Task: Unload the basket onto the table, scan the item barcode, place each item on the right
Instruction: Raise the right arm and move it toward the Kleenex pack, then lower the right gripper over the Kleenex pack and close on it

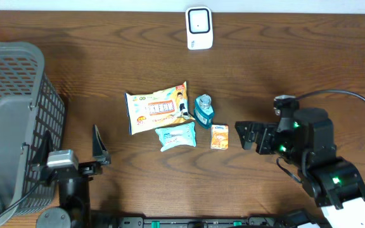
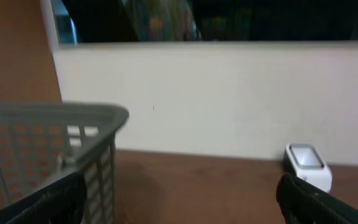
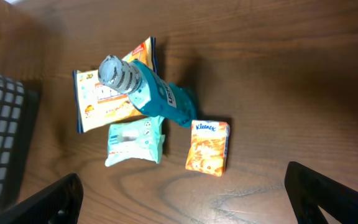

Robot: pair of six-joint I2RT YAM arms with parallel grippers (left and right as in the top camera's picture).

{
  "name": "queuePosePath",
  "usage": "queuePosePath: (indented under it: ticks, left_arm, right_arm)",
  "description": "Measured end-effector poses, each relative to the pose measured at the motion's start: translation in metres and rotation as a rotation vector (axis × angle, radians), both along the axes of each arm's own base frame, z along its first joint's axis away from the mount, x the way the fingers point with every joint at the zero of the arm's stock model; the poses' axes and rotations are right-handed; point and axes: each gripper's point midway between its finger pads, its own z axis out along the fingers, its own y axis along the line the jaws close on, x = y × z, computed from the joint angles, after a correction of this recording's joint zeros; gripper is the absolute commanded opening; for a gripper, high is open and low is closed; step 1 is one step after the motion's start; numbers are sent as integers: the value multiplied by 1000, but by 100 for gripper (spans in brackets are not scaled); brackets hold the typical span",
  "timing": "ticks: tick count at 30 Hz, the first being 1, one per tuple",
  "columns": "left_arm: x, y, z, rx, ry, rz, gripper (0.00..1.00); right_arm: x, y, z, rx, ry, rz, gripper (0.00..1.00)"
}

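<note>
Right tool point(image 1: 242, 135): being held wide, empty, near orange Kleenex tissue pack point(image 1: 219, 137).
Left tool point(image 1: 70, 140): being held wide, empty, beside grey plastic mesh basket point(image 1: 11, 76).

Overhead top-down; left wrist faces wall point(image 2: 216, 99); right wrist shares tissue pack point(image 3: 208, 147).

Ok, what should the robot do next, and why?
Probably ease the right end effector left toward the orange Kleenex pack. Its jaws stand open and empty, that pack lies nearest to it, and no item is at the scanner yet.
</note>
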Motion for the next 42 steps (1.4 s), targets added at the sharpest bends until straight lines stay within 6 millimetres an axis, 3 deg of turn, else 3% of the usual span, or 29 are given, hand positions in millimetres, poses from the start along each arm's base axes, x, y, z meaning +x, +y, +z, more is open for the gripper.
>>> queuePosePath:
  ticks: [8, 14, 22, 30, 36, 42]
  left_arm:
    - [16, -2, -49, 12, 108, 0, 98]
    - [22, -3, -85, 2, 205, -4, 98]
    - [19, -3, -110, 4, 305, -2, 98]
    - [13, -3, -135, 18, 412, -4, 98]
    - [-1, -2, -170, 38, 567, -5, 98]
    - [-3, -1, -174, 44, 587, -5, 98]
  right_arm:
    - [18, 20, -4, -95, 42, 32, 99]
    - [16, 19, -37, -200, 151, 55, 99]
    - [14, 22, -62, -227, 246, 76, 95]
    - [12, 26, -87, -225, 359, 52, 74]
    - [9, 29, -113, -250, 460, 33, 84]
    - [2, 53, -132, -300, 479, 115, 82]
